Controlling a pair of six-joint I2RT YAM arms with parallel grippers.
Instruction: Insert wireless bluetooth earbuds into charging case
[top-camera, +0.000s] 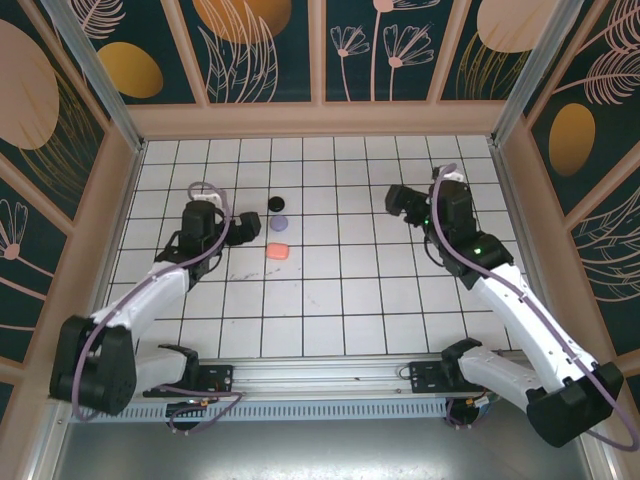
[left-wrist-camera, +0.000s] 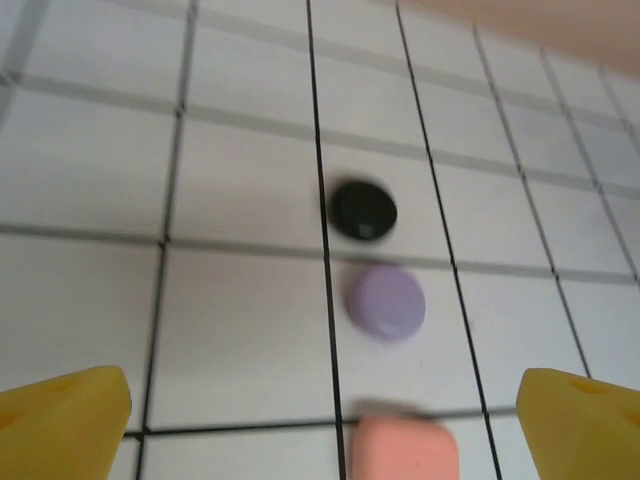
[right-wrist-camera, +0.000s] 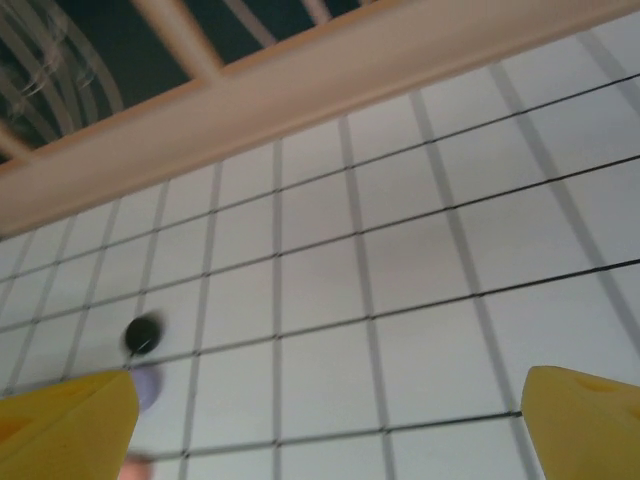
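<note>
1. Landmark: lilac item, a small rounded piece on the white tiled floor, left of the floor's middle.
2. Black item: round, just beyond the lilac item, apart from it.
3. Salmon-pink item: rounded square, just on the near side of the lilac item, with a small gap between them.
4. Identity: all three were too small and blurred to tell closed cases from earbuds, and no stems could be made out.
5. Axis: the three lay in one straight row running away from the arm bases. Each piece was near-round with no clear long axis of its own, so which way it pointed could not be told.
6. Left gripper: just left of the lilac item and well clear of the floor. Its yellow pads were spread wide with nothing between them. In its wrist view the salmon-pink item lay nearest, slightly right of centre, with the lilac item and the black item behind it.
7. Right gripper: well to the right of the lilac item, jaws spread and empty.
8. Judgement: the left arm was much the nearer.
</note>
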